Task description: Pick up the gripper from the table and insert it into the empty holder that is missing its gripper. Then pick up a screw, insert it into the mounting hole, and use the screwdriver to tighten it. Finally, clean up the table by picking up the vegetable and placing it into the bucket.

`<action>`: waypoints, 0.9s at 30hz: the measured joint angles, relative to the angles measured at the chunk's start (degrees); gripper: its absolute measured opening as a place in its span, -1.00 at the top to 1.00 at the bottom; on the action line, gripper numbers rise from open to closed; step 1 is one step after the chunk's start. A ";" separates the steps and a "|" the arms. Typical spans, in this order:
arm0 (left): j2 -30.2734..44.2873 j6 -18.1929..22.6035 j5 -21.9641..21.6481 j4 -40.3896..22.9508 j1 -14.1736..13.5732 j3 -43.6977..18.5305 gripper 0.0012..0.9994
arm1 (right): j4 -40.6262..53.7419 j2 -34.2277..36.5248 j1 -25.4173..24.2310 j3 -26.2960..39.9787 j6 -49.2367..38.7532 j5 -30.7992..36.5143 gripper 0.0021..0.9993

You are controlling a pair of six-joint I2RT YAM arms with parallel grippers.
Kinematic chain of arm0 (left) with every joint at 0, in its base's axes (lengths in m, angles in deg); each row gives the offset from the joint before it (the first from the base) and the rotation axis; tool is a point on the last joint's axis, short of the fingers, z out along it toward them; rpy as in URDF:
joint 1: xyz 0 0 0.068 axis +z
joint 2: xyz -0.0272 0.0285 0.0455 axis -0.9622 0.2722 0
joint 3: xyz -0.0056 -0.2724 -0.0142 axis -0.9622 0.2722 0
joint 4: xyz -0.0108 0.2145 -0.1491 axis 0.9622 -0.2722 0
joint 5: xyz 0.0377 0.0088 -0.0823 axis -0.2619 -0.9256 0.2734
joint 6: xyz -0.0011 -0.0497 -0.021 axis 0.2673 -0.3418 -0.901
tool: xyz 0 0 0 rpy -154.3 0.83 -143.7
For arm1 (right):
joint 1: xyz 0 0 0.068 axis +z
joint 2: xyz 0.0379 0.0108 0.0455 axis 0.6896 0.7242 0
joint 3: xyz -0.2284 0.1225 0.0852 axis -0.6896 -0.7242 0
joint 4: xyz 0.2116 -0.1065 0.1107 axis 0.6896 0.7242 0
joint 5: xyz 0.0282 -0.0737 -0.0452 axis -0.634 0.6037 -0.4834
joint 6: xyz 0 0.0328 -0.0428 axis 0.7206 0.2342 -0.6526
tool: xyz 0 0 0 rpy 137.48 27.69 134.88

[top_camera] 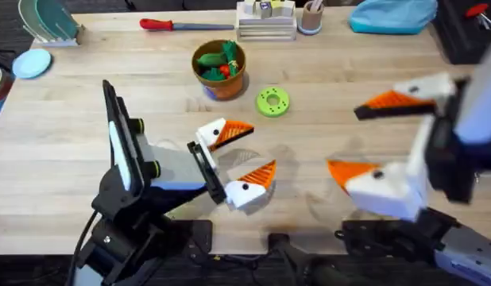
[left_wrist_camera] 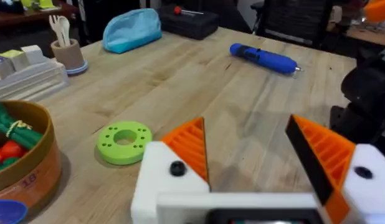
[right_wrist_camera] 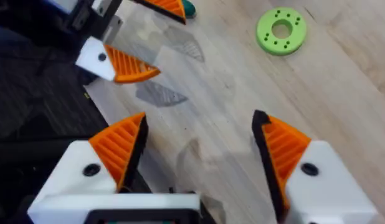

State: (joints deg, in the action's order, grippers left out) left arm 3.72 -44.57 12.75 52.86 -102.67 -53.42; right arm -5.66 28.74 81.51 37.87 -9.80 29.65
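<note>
Both claws gape empty – left gripper [top_camera: 244, 159] near the bucket [top_camera: 220, 69], right gripper [top_camera: 371, 139] apart

Bright, even light, maybe from lamps above. Soft grey shadows on table [top_camera: 325, 171] under both arms. Right arm [top_camera: 468, 135] looks big and blurry. No strong glare. Far things look fairly sharp.

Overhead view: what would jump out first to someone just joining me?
Two open grippers with orange ribbed pads: the left gripper low at the table's middle, the right gripper raised at the right. Behind them sit the bright green disc and, to its left, the bucket of toy vegetables.
</note>
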 joint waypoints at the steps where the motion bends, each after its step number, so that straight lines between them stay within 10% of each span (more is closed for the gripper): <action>1: -0.02 0.03 0.01 0.01 0.00 0.00 -0.53 | 0.01 -1.88 -0.01 -1.20 0.53 -0.18 -0.99; 7: -0.02 0.24 0.00 0.02 0.00 0.00 0.96 | 0.04 -9.79 -0.02 -6.16 2.67 -2.55 -0.99; 27: -0.02 0.28 -0.02 0.02 0.00 0.00 0.97 | -0.44 -10.81 -0.01 -7.01 3.64 -5.59 -0.99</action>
State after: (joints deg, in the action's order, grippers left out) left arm 3.70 -44.29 12.73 52.87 -102.67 -53.42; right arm -6.10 17.94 81.50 30.87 -6.16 24.06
